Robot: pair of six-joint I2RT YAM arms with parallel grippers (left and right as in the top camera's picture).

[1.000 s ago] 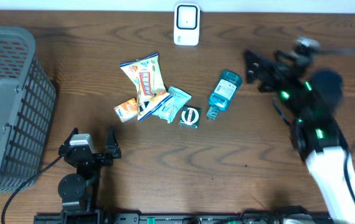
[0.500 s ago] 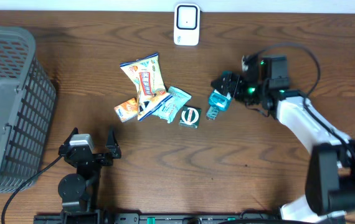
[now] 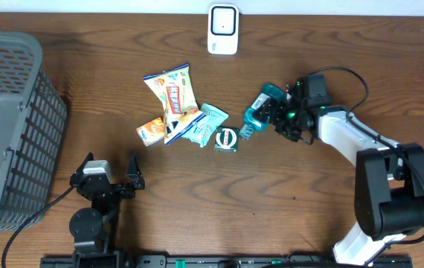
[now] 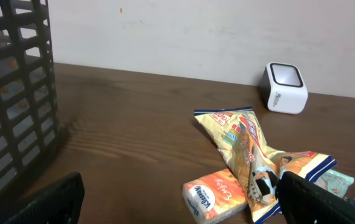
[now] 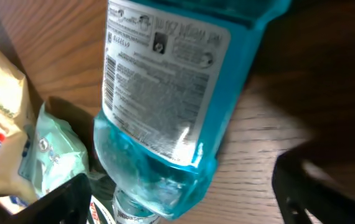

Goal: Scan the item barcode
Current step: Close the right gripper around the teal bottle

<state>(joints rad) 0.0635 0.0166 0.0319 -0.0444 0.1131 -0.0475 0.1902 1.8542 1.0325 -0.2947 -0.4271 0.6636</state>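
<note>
A blue mouthwash bottle (image 3: 255, 113) lies on the wooden table, its white printed label (image 5: 165, 81) facing up and its neck toward the snack packs. My right gripper (image 3: 274, 113) is low over it and open. Its two fingers straddle the bottle's (image 5: 159, 155) neck end, with a gap showing on the right side, so the right gripper (image 5: 184, 199) holds nothing. The white scanner (image 3: 222, 30) stands at the table's far edge, and also shows as a scanner (image 4: 285, 88) in the left wrist view. My left gripper (image 3: 109, 167) rests open near the front edge, and the left gripper (image 4: 177, 199) is empty.
A grey basket (image 3: 11, 126) fills the left side. Left of the bottle lie a yellow snack bag (image 3: 171, 93), an orange tissue pack (image 3: 151, 132), a pale teal pack (image 3: 208, 123) and a small dark green packet (image 3: 227, 139).
The right arm swung in from the right and came down over the bottle with its fingers around it. The bottle has turned slightly. The left arm has not moved.
</note>
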